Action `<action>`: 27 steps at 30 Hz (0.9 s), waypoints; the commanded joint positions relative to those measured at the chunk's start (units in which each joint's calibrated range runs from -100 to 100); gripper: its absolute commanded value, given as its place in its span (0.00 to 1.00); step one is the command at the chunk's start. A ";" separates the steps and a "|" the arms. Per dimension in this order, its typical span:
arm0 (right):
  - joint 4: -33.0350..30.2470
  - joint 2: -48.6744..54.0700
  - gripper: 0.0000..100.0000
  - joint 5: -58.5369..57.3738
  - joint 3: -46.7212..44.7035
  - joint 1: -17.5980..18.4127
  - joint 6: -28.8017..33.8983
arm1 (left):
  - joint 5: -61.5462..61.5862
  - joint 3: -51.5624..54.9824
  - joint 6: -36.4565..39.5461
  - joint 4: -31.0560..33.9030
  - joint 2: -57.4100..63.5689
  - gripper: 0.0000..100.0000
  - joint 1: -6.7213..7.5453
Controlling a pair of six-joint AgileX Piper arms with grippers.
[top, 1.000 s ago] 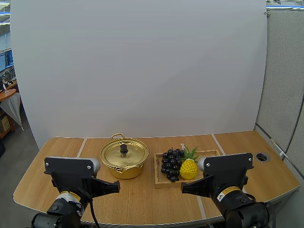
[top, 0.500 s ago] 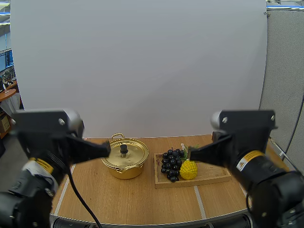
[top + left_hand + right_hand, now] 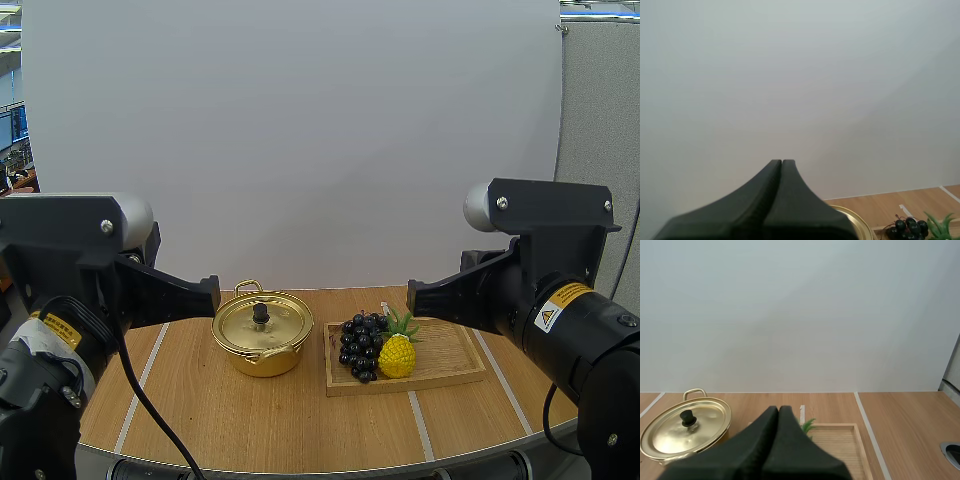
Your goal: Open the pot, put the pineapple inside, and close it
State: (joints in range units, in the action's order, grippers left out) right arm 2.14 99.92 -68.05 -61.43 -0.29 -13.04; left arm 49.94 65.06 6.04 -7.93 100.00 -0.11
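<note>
My left arm (image 3: 70, 255) and right arm (image 3: 590, 330) are matt black. Each has a boxy block at the wrist with a grey rounded cap (image 3: 138, 214) on its end, and small silver screws (image 3: 501, 203) dot the blocks. Each arm wears a yellow label (image 3: 565, 294). The right one also has a white sticker (image 3: 545, 318) with a warning triangle. My left gripper (image 3: 782, 162) and right gripper (image 3: 778, 409) are black, their fingers flaring wide from narrow tips.

Clear air over lid (image 3: 275, 327), grapes (image 3: 358, 345) touching pineapple (image 3: 397, 357) on pot (image 3: 263, 363) side
</note>
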 commanded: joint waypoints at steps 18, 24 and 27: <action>4.48 -26.89 0.32 -8.69 0.71 -0.20 -0.37 | 1.34 -7.54 -5.49 -0.29 -41.02 0.12 -0.04; 4.48 -28.13 0.87 -7.47 0.71 -0.20 -0.47 | 2.82 -9.33 -6.46 -0.29 -47.35 0.60 -0.04; 4.48 -28.13 1.00 -7.26 0.71 -0.20 -0.79 | 2.55 -9.77 -7.42 -0.29 -50.21 0.88 -0.04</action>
State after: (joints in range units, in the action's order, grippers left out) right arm 6.84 71.82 -76.61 -61.05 -0.29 -13.04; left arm 52.23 56.74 0.39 -7.82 55.29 -0.11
